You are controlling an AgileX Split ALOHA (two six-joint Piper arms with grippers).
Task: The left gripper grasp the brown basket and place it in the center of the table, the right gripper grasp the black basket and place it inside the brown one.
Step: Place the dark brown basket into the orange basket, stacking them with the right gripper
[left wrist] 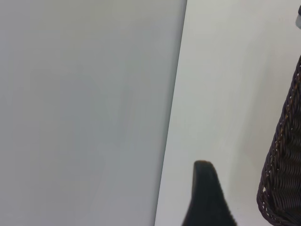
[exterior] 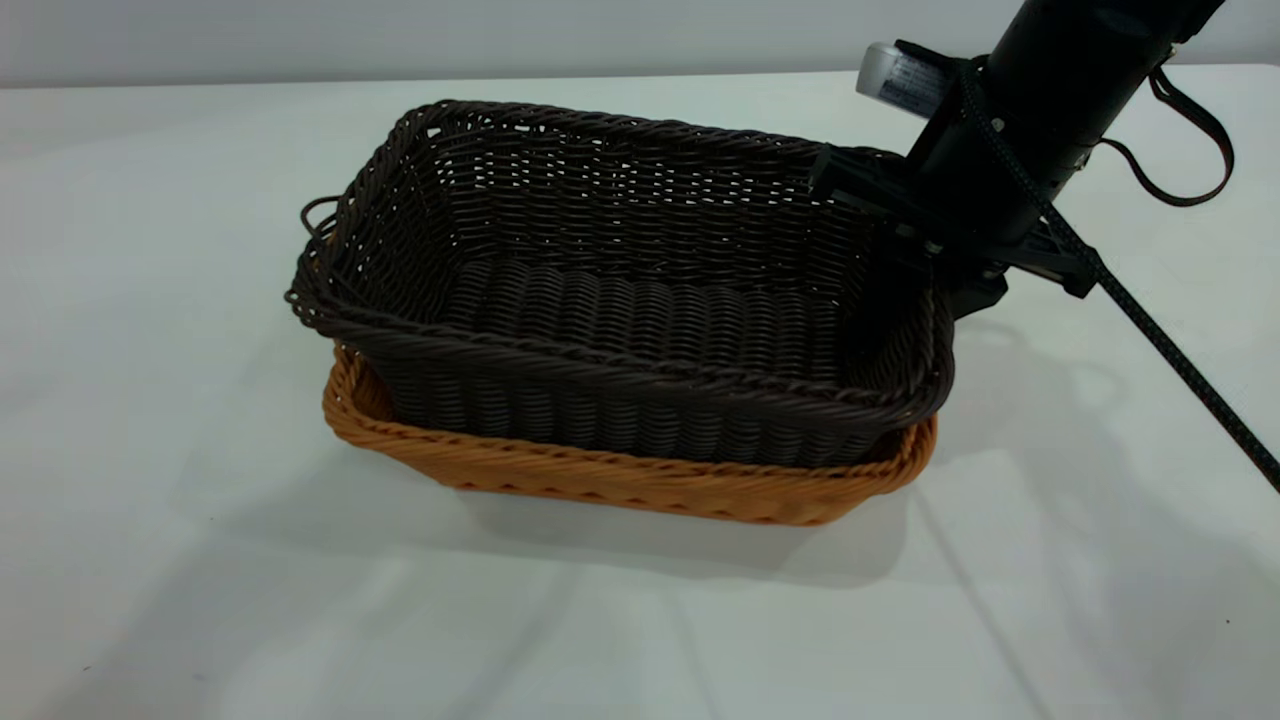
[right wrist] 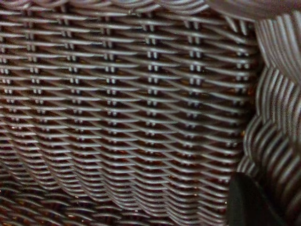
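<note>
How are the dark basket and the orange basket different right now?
The black basket is very dark; the brown basket is orange-tan. The black basket sits inside and sticks up high; the brown basket lies underneath on the table, its rim and front side showing. The right gripper is at the black basket's end, not the brown one's. Both are rectangular woven wicker.

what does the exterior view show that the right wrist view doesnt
Only the exterior view shows the orange-tan woven wicker basket on the pale grey-white table, with the dark one nested partly inside it, tilted, and the right gripper at the dark basket's right end. Only the right wrist view shows the weave up close. Both show the dark brown-black woven wicker basket.
</note>
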